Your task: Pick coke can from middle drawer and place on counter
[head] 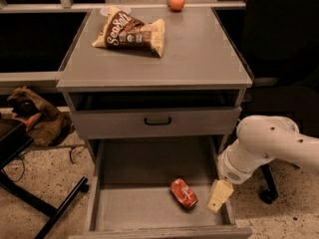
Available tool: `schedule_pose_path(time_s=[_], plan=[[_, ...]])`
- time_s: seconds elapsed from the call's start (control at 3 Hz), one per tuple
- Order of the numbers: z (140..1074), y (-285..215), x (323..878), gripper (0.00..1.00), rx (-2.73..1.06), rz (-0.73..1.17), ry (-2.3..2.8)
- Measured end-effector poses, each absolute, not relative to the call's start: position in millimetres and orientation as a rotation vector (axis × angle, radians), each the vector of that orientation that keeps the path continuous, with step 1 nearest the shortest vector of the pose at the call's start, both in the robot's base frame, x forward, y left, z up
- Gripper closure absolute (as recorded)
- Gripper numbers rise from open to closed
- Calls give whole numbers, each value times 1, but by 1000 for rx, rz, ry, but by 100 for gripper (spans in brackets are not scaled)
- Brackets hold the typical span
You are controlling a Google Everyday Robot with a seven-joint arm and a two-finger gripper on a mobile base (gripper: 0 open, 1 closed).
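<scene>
gripper (220, 195): down low at the right side of the open middle drawer (134, 209), cream tip hanging just inside the right wall, close over the floor
claw state: cannot tell from this angle, apart or together
arm (269, 143): white and bulky, reaching in from the right, elbow outside the cabinet
coke can (183, 193): red, lying on its side on the drawer floor, toward the front and right of centre, angled diagonally; just left of the gripper, a small gap between, not touching
middle drawer: pulled well out, grey, low side walls
counter (199, 54): flat grey top above
chip bag (130, 32): lying on the counter, back left
orange fruit (176, 1): at the counter's far edge, apart from the bag
upper drawer front (114, 123): grey, black handle (157, 120) centred, directly above the open drawer
floor: speckled; brown bag (37, 116) slumped at left, black chair legs (45, 210) beside it
</scene>
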State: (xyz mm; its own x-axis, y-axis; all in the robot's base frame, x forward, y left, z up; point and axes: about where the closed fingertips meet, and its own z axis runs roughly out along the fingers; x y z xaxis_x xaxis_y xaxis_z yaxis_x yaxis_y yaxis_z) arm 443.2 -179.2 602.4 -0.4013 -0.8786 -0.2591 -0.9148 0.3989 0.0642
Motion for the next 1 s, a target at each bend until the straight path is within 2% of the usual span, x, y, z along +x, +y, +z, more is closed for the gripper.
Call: schedule_pose_path(time_s=[0.67, 1.0], plan=[[595, -179, 444, 0, -1570, 307, 2473], [556, -171, 450, 0, -1498, 310, 2507]])
